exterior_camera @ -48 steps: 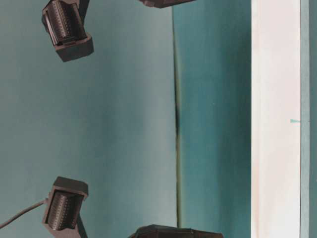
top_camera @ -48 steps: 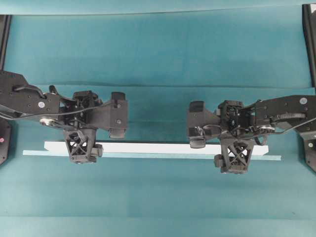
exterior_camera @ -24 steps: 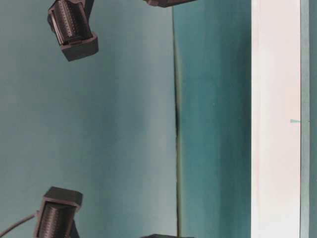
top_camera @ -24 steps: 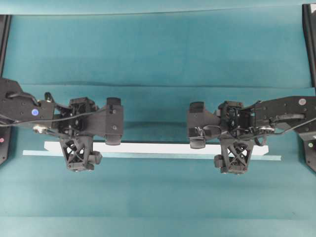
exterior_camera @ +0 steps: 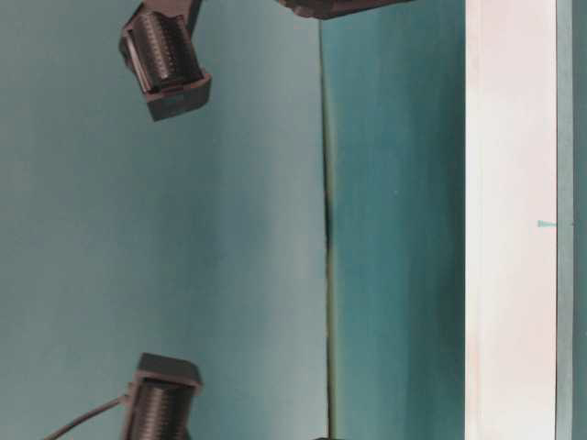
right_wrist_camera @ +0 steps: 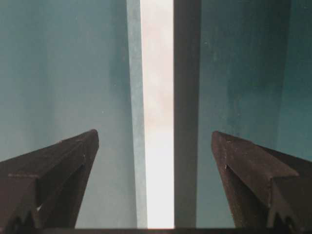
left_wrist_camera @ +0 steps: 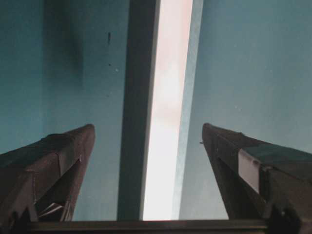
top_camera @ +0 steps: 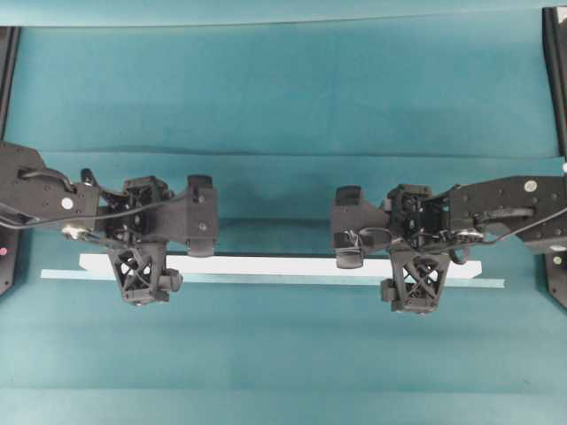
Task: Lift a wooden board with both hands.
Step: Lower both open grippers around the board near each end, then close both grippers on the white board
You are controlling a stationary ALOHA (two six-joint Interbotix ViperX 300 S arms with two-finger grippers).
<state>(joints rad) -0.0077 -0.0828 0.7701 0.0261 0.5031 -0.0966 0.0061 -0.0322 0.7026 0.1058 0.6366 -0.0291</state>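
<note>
Long flat white wooden board (top_camera: 275, 266), on teal surface (top_camera: 283, 88). My left gripper (left_wrist_camera: 148, 134) and right gripper (right_wrist_camera: 155, 139): jaws spread wide astride the board, holding nothing.

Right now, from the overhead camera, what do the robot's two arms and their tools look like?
Both arms are matte black with boxy wrist housings and thin black cables looped along them. The left tool and right tool each have open-frame fingers with a crossed lattice pattern. Small pale round dots mark the forearm plates. In the wrist views the fingers taper to dark wedges; one left finger carries a pale patch.
</note>
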